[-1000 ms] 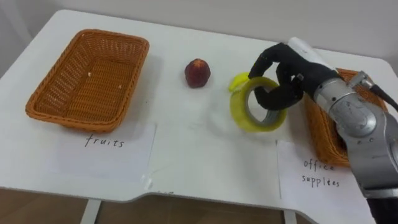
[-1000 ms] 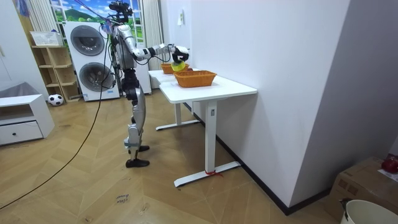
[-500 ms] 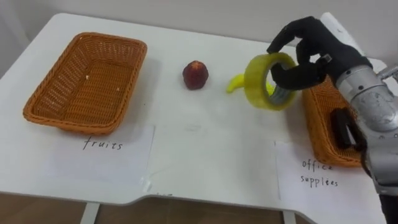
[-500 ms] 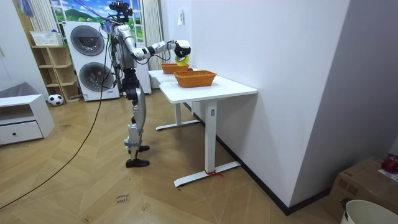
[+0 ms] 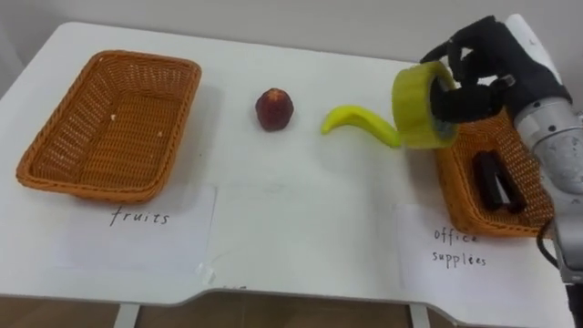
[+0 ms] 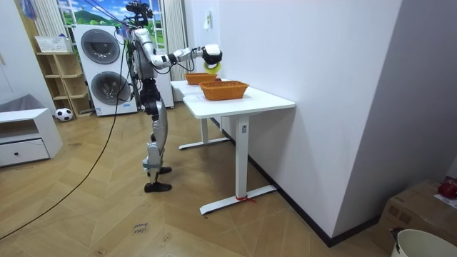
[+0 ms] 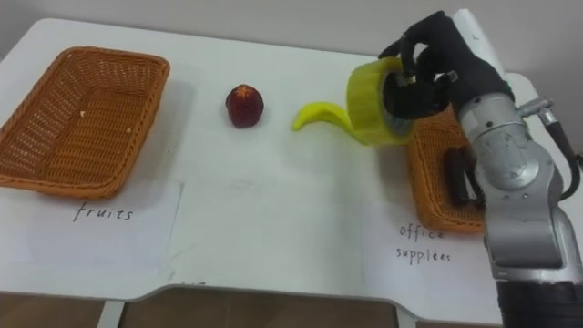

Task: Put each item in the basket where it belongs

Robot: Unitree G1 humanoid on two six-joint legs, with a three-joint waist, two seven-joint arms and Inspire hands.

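My right hand point(image 5: 483, 71) is shut on a yellow roll of tape point(image 5: 419, 106), held in the air over the left rim of the office supplies basket point(image 5: 463, 199). A black item point(image 5: 493, 180) lies inside that basket. A yellow banana point(image 5: 357, 122) lies on the white table just left of the tape, apart from it. Further left sits a red peach point(image 5: 273, 108). The fruits basket point(image 5: 114, 128) stands empty at the table's left. In the room view I stand at the table's long front side, my right hand point(image 6: 210, 55) raised above the baskets.
Paper labels lie at the table's front edge: a fruits label point(image 5: 137, 220) and an office supplies label point(image 5: 460, 248). The white table point(image 5: 291, 219) has bare room in its middle. Washing machines point(image 6: 100, 68) stand behind me in the room view.
My right hand has lifted the tape roll off the table and carried it right, up to the office supplies basket's rim. The banana behind it now shows almost in full.
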